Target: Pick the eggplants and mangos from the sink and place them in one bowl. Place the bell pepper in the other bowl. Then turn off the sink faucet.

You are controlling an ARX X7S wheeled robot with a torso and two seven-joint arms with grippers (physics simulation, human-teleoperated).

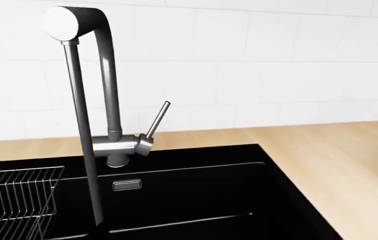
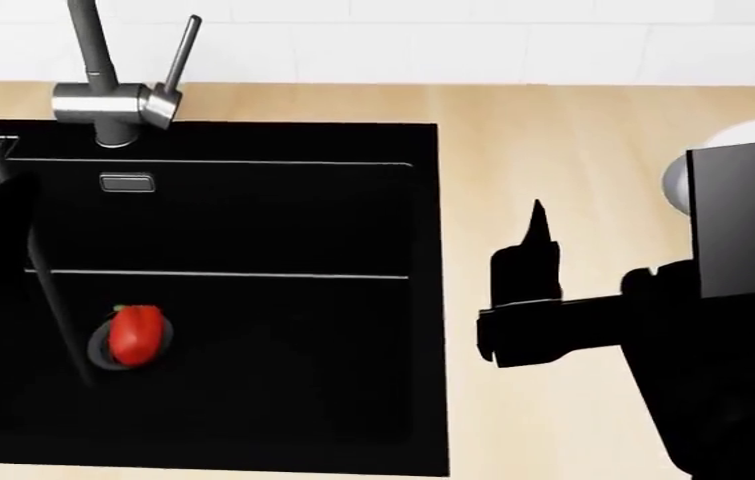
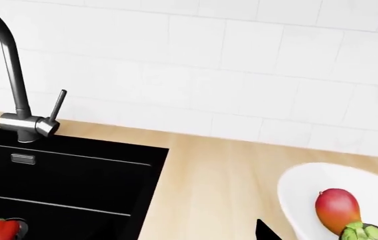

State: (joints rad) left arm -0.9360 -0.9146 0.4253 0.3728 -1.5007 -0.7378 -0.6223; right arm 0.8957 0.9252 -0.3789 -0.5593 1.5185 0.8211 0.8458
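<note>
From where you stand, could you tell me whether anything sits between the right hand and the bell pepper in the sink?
Nothing visible does. The bell pepper lies on the drain in the sink; the right hand hangs over bare counter beside the basin.

Right gripper (image 2: pixel 535 235) held forward, jaws open, gripping nothing.

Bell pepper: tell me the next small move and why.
Probably swing the right gripper from over the counter toward the sink and the pepper. The pepper sits on the drain, alone in the basin, while the mango and eggplant already lie in the bowl.
</note>
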